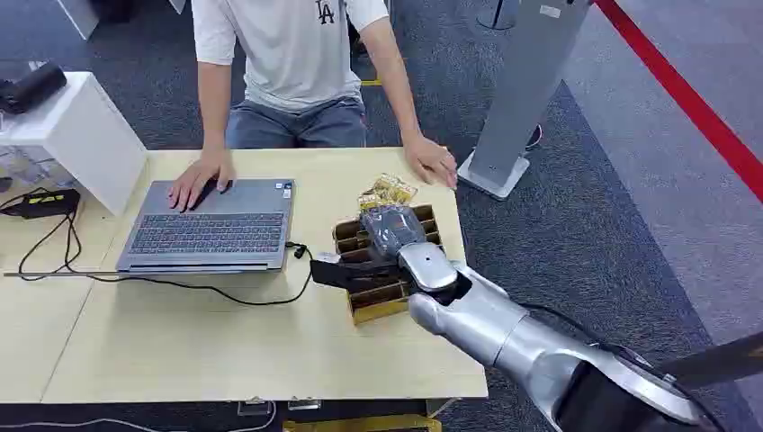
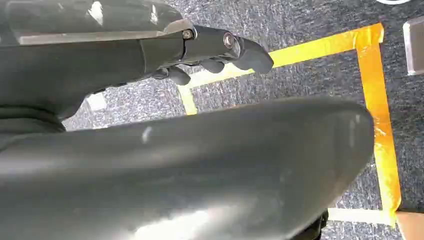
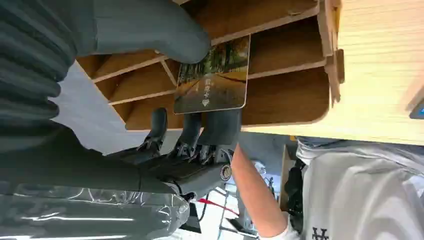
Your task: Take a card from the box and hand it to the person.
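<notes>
Wood box (image 1: pixel 382 304): slotted divider box on table (image 1: pixel 225 351), right of laptop (image 1: pixel 211 225), near table's right edge.
R hand (image 1: pixel 389 236): over box; thumb (image 3: pixel 150 30) on card's top face, fingers (image 3: pixel 220 127) under its lower edge, pinching it.
Card (image 3: pixel 212 77): scenic print w/ text, in R hand just above box slots.
L hand (image 2: pixel 215 52): hangs over carpet w/ yellow tape, fingers open, holds nothing.
Person (image 1: pixel 297 63): seated across table, one hand (image 1: pixel 202 180) on laptop, other hand (image 1: pixel 430 162) on table near box.

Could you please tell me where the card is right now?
The card is pinched in the right hand just over the wooden box, on the table's right side beside the laptop.
</notes>
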`<state>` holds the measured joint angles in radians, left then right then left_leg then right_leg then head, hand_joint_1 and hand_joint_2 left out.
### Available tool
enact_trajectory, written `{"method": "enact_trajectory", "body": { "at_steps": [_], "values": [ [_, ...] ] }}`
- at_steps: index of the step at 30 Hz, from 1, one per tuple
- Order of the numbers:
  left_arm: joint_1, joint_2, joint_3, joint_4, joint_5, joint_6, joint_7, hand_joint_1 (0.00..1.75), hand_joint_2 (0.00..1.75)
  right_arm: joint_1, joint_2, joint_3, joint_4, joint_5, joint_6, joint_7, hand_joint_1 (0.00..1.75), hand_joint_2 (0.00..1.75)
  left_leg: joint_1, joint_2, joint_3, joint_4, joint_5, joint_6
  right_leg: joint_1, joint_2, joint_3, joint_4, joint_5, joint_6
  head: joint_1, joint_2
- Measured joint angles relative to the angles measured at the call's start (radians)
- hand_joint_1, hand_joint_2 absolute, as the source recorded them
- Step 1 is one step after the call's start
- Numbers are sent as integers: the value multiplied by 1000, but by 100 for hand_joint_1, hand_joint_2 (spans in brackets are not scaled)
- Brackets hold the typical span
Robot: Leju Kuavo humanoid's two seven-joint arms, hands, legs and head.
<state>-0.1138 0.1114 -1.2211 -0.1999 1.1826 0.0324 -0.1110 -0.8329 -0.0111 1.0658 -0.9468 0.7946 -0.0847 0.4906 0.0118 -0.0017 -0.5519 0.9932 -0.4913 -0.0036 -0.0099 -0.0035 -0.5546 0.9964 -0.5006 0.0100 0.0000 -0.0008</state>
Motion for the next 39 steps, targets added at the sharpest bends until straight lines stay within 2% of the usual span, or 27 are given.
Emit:
{"method": "enact_trajectory", "body": {
  "at_steps": [3,5,6,7,8,10,11,13,14,16,23,24,35,39],
  "values": [
    [0,0,0,0,0,-1,0,0,0,0,3,0,10,0,0,0,96,175,0,0,0,0,0,0,0,0,0,0,0,0,0,0],
    [0,0,-1,0,0,-1,0,0,0,-1,7,1,18,0,-2,0,110,175,0,0,0,0,0,0,0,0,0,0,0,0,-1,0],
    [0,0,-1,0,0,-1,0,0,0,-2,8,1,21,0,-3,0,110,175,0,0,0,0,0,0,0,0,0,0,0,0,-1,0],
    [0,0,-1,0,0,-1,0,0,0,-2,10,1,24,0,-5,-2,126,175,0,0,0,0,0,0,0,0,0,0,0,0,-1,0],
    [0,0,-1,0,0,-2,0,0,0,-2,11,1,27,-1,-6,-6,134,175,0,0,0,0,0,0,0,0,0,0,0,0,-1,0],
    [0,0,-1,0,1,-1,0,0,0,-3,11,1,32,-2,-10,-12,138,175,0,0,0,0,0,0,0,0,0,0,0,0,0,0],
    [0,0,-1,0,3,-1,0,0,0,-3,13,1,35,-3,-12,-14,148,175,0,0,0,0,0,0,0,0,0,0,0,0,0,0],
    [0,0,-1,0,3,0,-2,0,0,-4,16,0,41,-5,-17,-18,150,175,0,0,0,0,0,0,0,0,0,0,0,0,0,0],
    [0,0,-1,0,4,0,-3,0,0,-5,18,0,42,-5,-18,-18,166,175,0,0,0,0,0,0,0,0,0,0,0,0,0,0],
    [0,0,-1,0,6,0,-5,0,0,-6,19,0,43,-5,-21,-18,175,175,0,0,0,0,0,0,0,0,0,0,0,0,0,0],
    [0,0,-1,0,11,2,-6,0,0,-8,20,0,40,-3,-27,-14,175,175,0,0,0,0,0,0,0,0,0,0,0,0,-1,0],
    [0,0,-1,0,11,2,-6,0,175,-8,20,0,40,-2,-27,-13,175,175,0,0,0,0,0,0,0,0,0,0,0,0,-1,0],
    [1,0,-1,0,21,-9,-34,0,175,-8,20,0,40,0,-31,-11,175,175,0,0,0,0,0,0,0,0,0,0,0,0,0,0],
    [2,0,-1,0,24,-11,-38,0,175,-15,15,-5,13,5,-61,13,175,175,0,0,0,0,0,0,0,0,0,0,0,0,-1,0]
  ]
}}
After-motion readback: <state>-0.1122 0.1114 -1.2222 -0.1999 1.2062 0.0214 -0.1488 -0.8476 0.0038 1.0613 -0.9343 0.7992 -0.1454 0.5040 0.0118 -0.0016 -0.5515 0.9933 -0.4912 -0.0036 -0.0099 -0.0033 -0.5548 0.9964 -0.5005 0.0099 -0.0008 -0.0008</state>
